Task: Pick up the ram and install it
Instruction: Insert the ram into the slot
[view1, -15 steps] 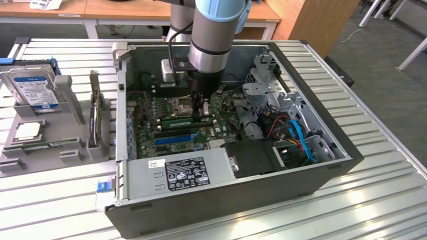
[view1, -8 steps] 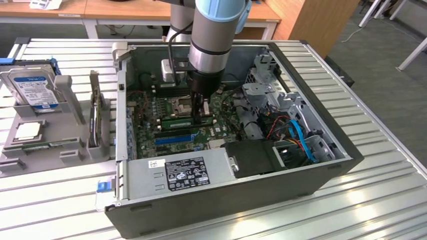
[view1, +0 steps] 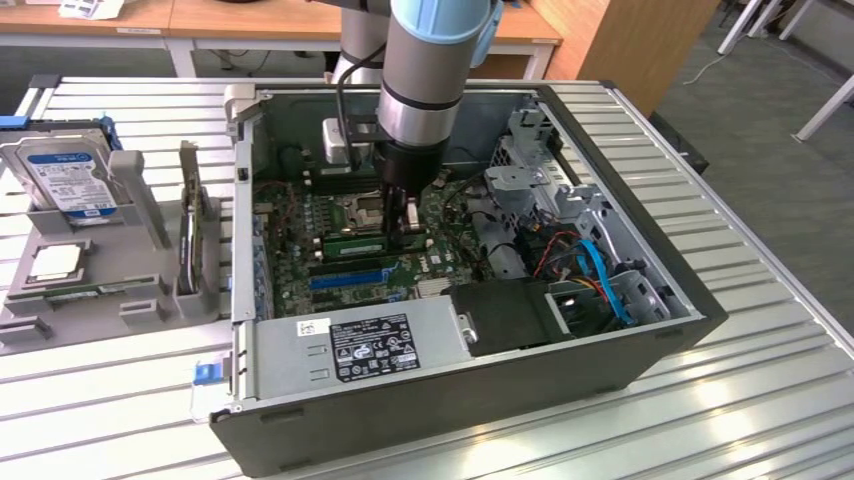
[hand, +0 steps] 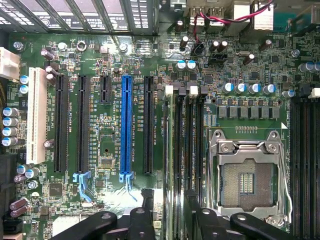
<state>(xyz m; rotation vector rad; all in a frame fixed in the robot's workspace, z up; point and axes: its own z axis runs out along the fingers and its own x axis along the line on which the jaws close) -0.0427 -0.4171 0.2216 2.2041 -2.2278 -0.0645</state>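
The ram is a thin green stick lying lengthwise in a memory slot on the motherboard inside the open computer case. In the wrist view the ram appears edge-on in the slot, between the black slots and beside a white latch. My gripper hangs straight down over the stick's end nearer the exterior view's right. Its black fingers stand apart on either side of the slot line and do not clamp the stick. The gripper is open.
An empty silver CPU socket lies beside the memory slots, and a blue expansion slot lies on their other side. A power supply fills the case's near end. A hard drive with a blue label stands in a grey rack at the exterior view's left.
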